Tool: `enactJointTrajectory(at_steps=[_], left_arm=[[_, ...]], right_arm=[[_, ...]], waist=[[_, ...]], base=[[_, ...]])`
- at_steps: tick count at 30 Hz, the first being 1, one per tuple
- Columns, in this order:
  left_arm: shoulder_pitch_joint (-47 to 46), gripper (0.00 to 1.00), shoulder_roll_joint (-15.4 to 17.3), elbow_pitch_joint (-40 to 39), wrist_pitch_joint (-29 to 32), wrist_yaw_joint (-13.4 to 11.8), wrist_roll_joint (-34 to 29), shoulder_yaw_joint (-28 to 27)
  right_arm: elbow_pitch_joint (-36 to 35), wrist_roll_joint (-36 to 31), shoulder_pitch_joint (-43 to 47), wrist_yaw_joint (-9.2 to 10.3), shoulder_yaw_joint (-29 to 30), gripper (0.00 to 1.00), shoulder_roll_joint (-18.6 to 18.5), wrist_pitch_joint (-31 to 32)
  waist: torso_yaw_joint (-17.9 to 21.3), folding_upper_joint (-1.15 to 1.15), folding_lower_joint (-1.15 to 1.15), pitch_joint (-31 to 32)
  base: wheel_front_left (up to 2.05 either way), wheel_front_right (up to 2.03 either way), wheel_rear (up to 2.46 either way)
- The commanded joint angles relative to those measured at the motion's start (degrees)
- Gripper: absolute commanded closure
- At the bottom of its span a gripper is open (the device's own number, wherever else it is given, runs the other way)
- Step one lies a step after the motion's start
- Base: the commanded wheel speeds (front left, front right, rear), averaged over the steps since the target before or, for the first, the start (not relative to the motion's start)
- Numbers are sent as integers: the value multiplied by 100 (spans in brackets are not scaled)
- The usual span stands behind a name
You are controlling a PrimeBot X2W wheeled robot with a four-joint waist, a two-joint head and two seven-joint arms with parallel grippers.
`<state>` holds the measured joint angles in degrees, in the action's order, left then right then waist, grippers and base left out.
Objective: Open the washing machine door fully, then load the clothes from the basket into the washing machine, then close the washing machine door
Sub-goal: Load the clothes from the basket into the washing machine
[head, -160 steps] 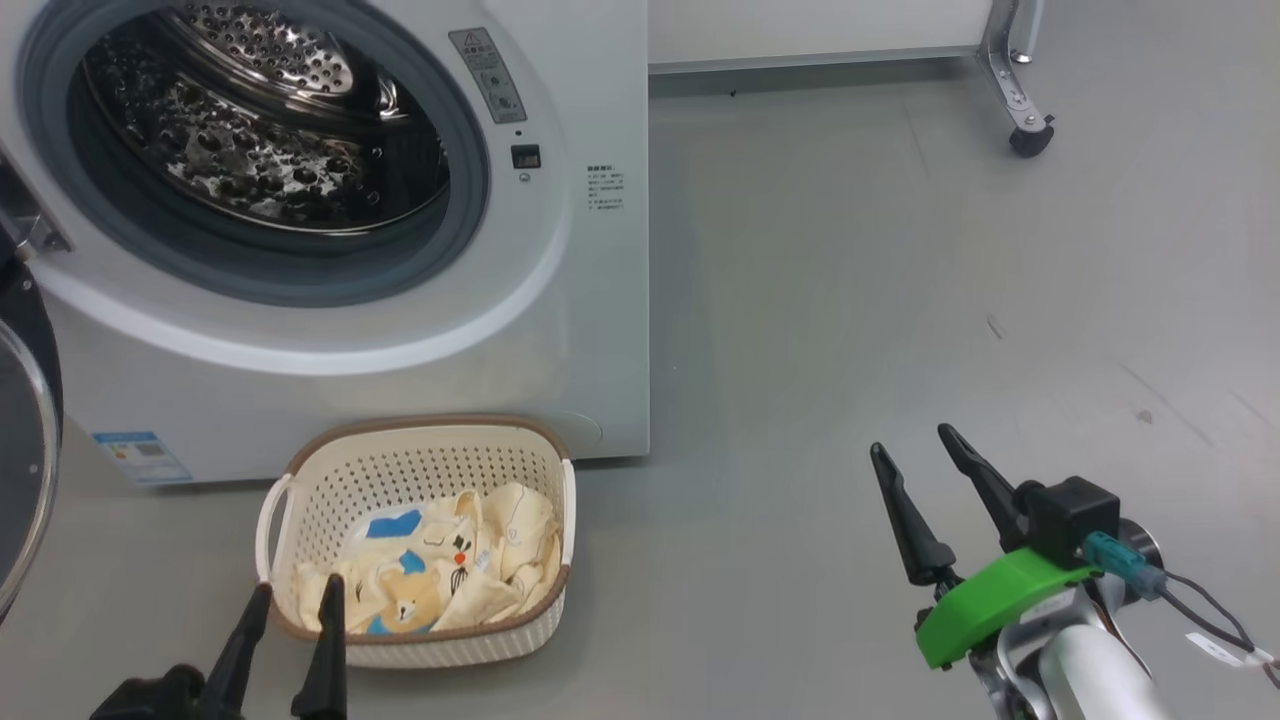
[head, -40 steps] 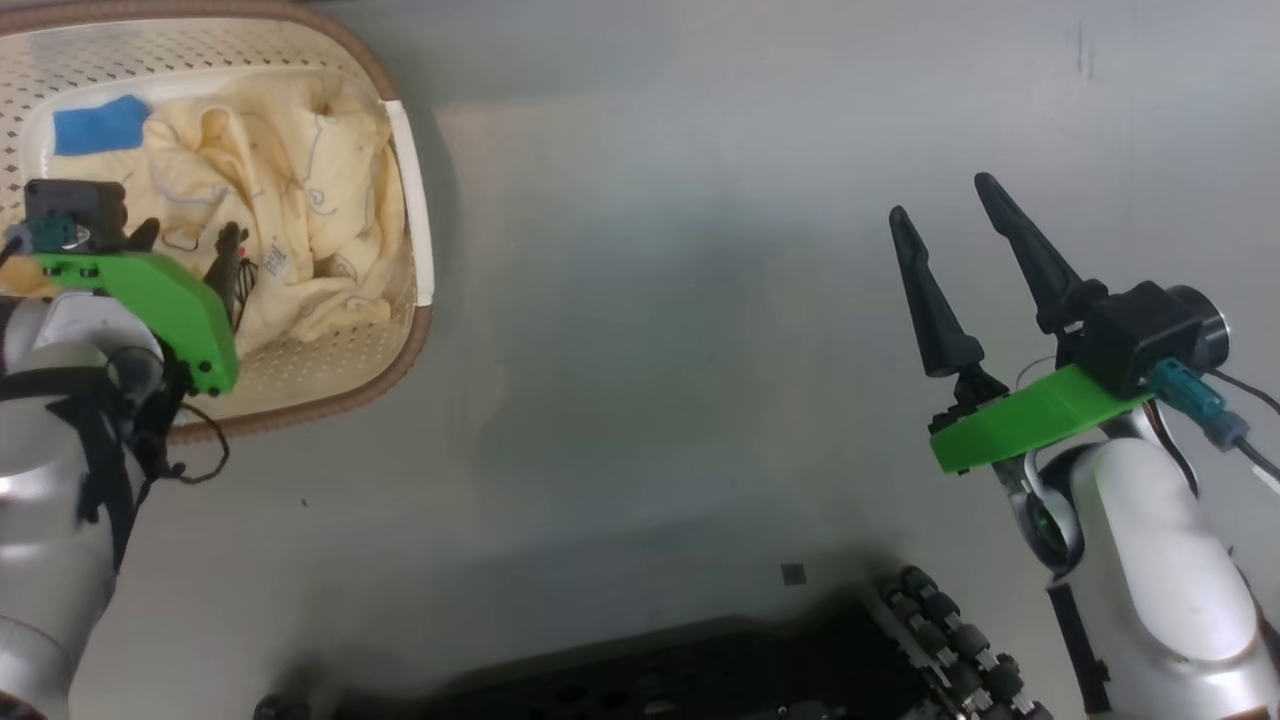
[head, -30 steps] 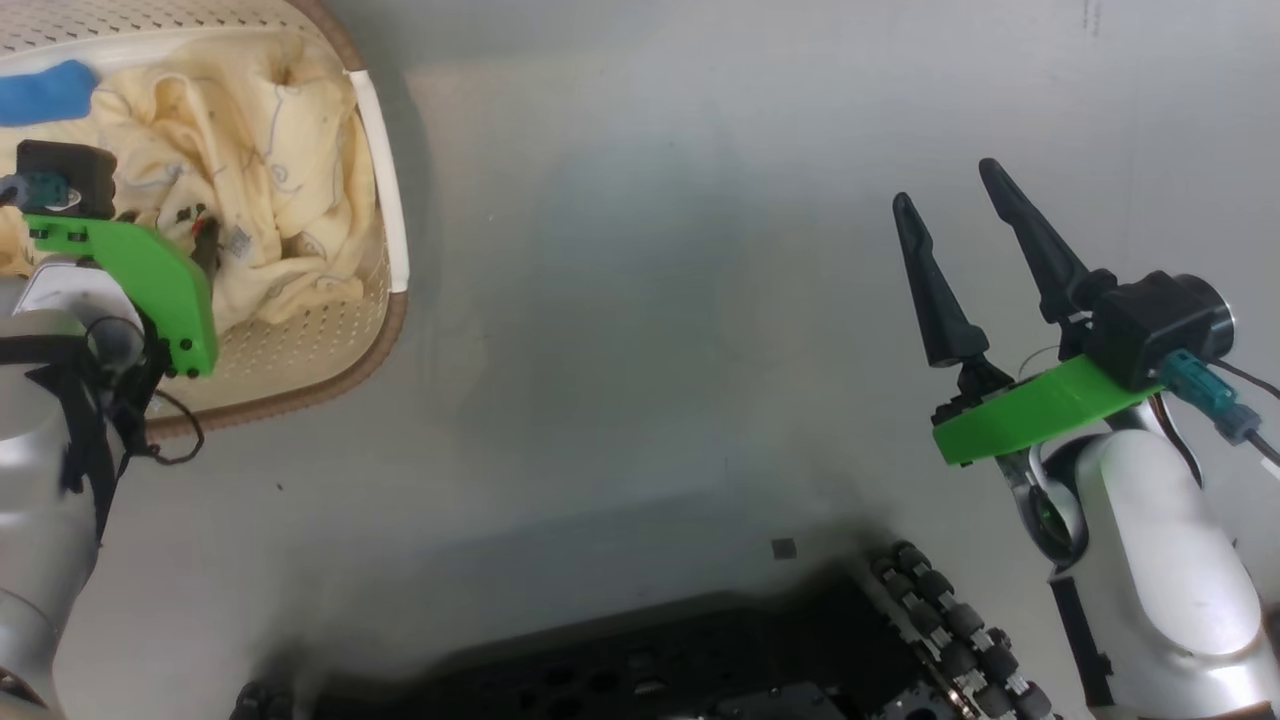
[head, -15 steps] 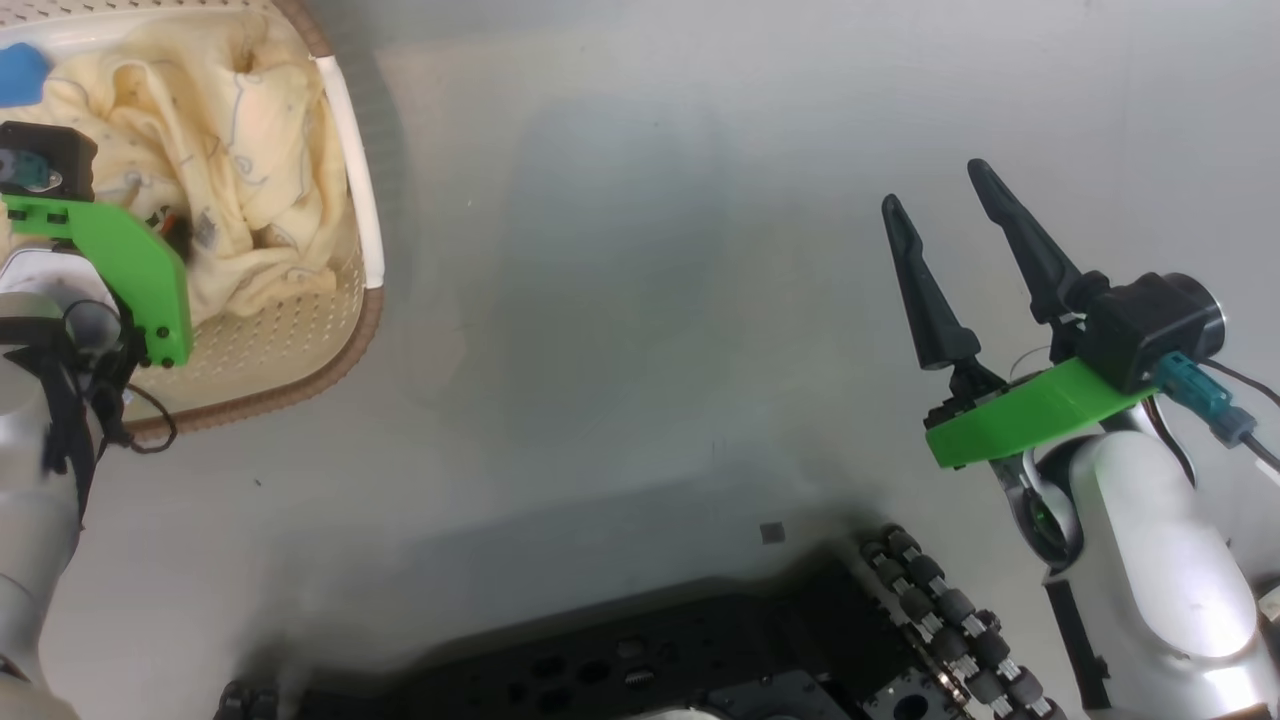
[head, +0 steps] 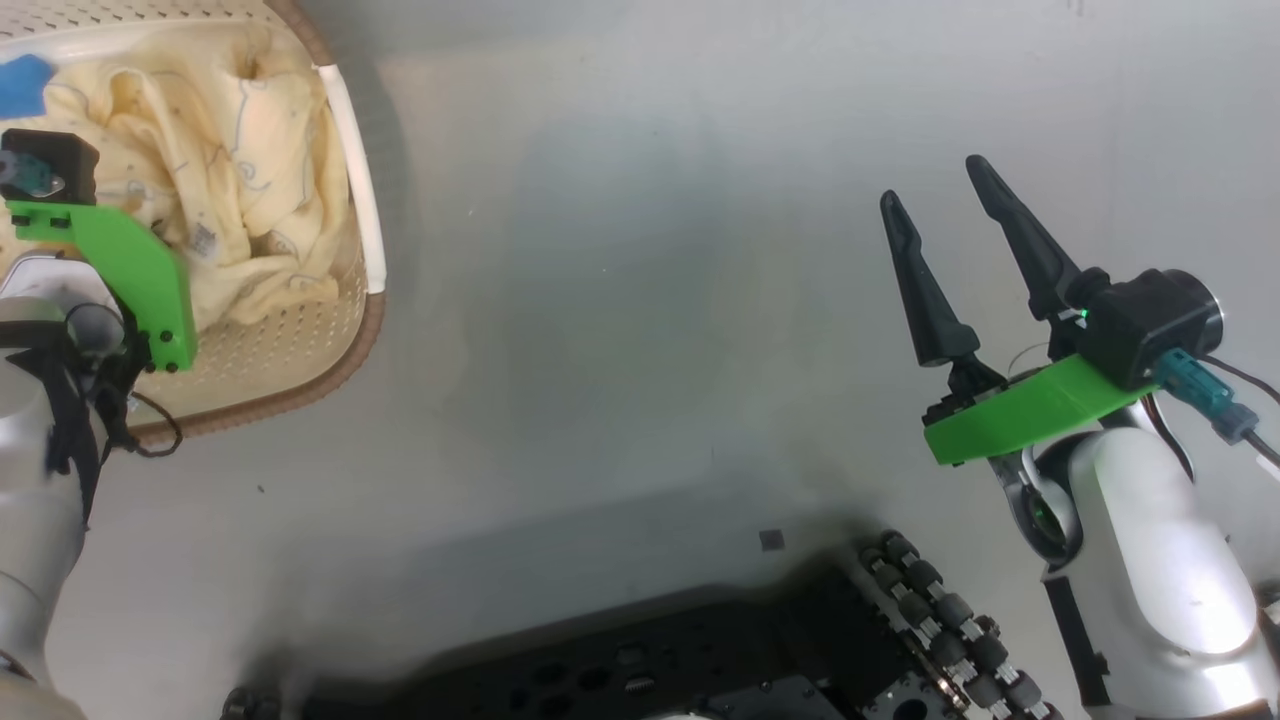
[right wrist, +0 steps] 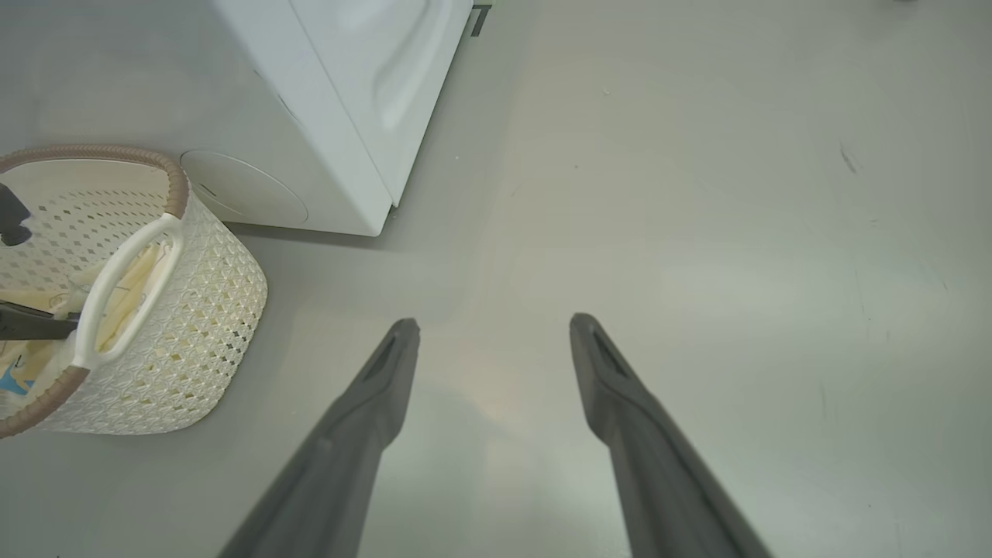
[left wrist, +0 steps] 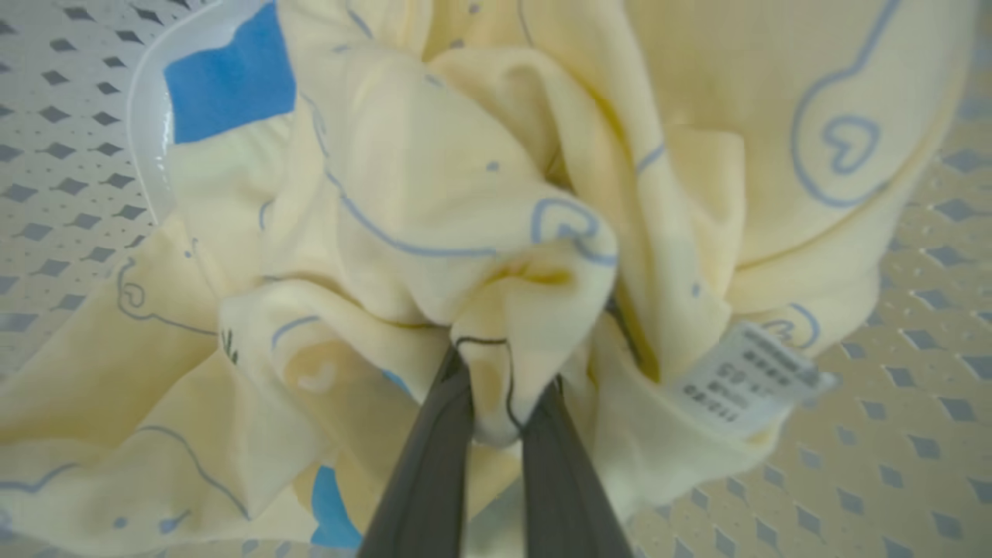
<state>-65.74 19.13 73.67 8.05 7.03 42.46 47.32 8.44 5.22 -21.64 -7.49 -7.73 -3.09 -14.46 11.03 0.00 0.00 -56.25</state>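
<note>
While the left jaws are pinched tight on a fold of the clothes (left wrist: 480, 194), dark fingers (left wrist: 434, 465) nearly touching with cream cloth between them, the right jaws hang wide apart over bare floor (right wrist: 697, 232), holding nothing. Clothes sit in the basket (right wrist: 217, 310), far left. Left wrist view gives the pinch up close, plus a white care tag (left wrist: 748, 376); right wrist view adds the washing machine (right wrist: 349, 101) corner just behind the basket.
</note>
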Motion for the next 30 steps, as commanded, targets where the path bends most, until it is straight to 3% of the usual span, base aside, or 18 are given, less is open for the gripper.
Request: enactJointTrajectory(at_steps=[1, 10, 22, 30], left_arm=[[133, 100, 255, 19, -116, -7, 56, -101], [248, 100, 139, 22, -603, 15, 242, -221], [828, 100, -1, 25, -1616, 3, 378, -299], [1158, 100, 46, -107, -2274, -228, 363, -419]], right_arm=[[-98, 36, 91, 0, -109, 0, 21, -54], [-5, -14, -163, 0, -117, 0, 21, -54], [306, -64, -135, 0, -150, 0, 21, -54], [496, -105, -11, 0, -138, 0, 21, -54]], waist=[[-7, 0, 0, 68], [-90, 0, 0, 464], [-265, 0, 0, 1581], [-357, 0, 0, 2264]], base=[[0, 0, 0], [0, 0, 0], [0, 0, 0], [0, 0, 0]])
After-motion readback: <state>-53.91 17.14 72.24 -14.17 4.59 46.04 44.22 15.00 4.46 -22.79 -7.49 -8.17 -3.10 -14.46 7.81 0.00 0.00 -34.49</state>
